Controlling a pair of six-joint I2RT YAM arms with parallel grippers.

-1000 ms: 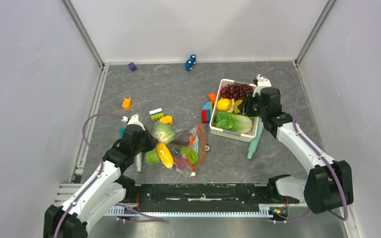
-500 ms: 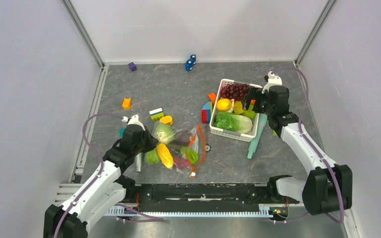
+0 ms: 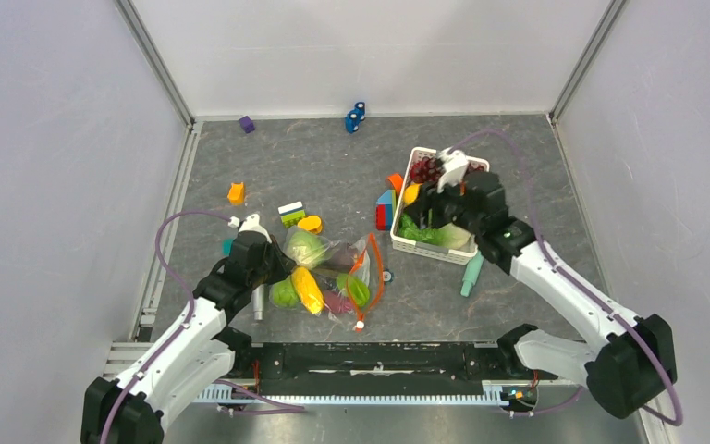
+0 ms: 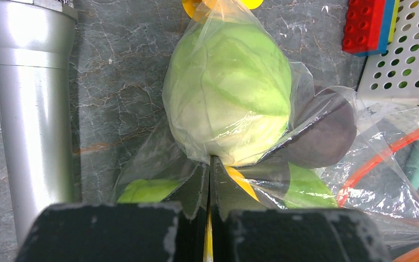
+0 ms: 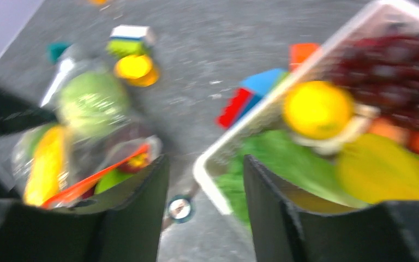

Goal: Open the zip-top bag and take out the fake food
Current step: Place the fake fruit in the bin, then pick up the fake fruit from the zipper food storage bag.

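The left fingers (image 4: 196, 188) are clenched tight on a fold of the zip-top bag (image 4: 142, 158), the clear film pinched flat between them at the bottom centre of the left wrist view. Just beyond the tips, inside the bag, sits the pale green cabbage (image 4: 229, 98), with the dark eggplant (image 4: 322, 136) touching it to the right and a round green fruit (image 4: 147, 191) at the lower left. The bag's red-orange zipper strip (image 4: 382, 155) curves along the right edge of that view, and a silver cylinder (image 4: 30, 120) lies on the tabletop (image 4: 120, 65) at the far left.

The right fingers (image 5: 136, 218) stand apart with nothing between them. Their blurred wrist view looks down over the near corner of the white basket (image 5: 327, 49), which holds a yellow fruit (image 5: 316, 109), dark red grapes (image 5: 393, 60) and green lettuce (image 5: 283, 158). Red and blue blocks (image 5: 251, 93) lie just beside the basket.

In the overhead view the bag lies left of centre with the yellow corn cob (image 3: 307, 289) inside it and its white slider (image 3: 359, 325) at the lower end. The right fingers hang over the basket at centre right, well apart from the bag.
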